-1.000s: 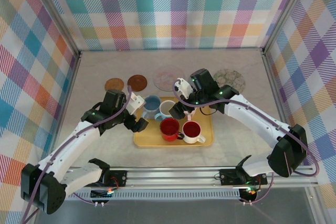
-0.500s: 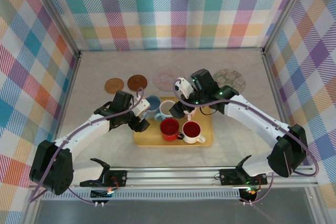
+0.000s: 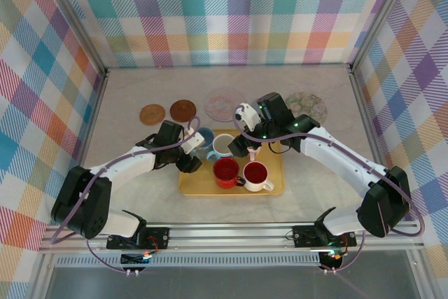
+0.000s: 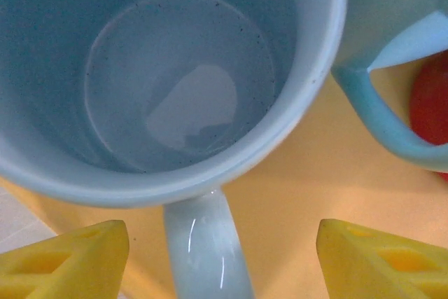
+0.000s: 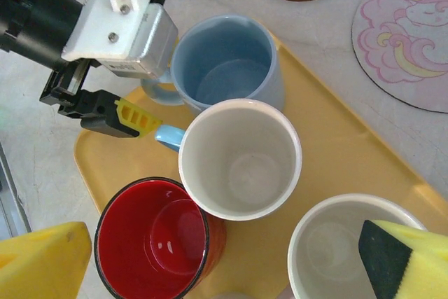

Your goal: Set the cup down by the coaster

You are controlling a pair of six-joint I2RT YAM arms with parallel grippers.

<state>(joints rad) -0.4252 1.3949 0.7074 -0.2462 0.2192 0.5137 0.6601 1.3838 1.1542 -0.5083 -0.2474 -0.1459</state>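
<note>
Checked walls ring a pale worktop (image 3: 140,89). From above, the blue cup (image 3: 204,138) sits in the far-left corner of the yellow tray (image 3: 199,183), near two brown coasters (image 3: 183,110).

At the left wrist, the left pincer (image 4: 217,260) is apart, its fingertips (image 4: 70,257) flanking the cup's handle (image 4: 206,243) without touching.

At the right wrist, the right pincer (image 5: 224,264) gapes wide above the white cups.
</note>
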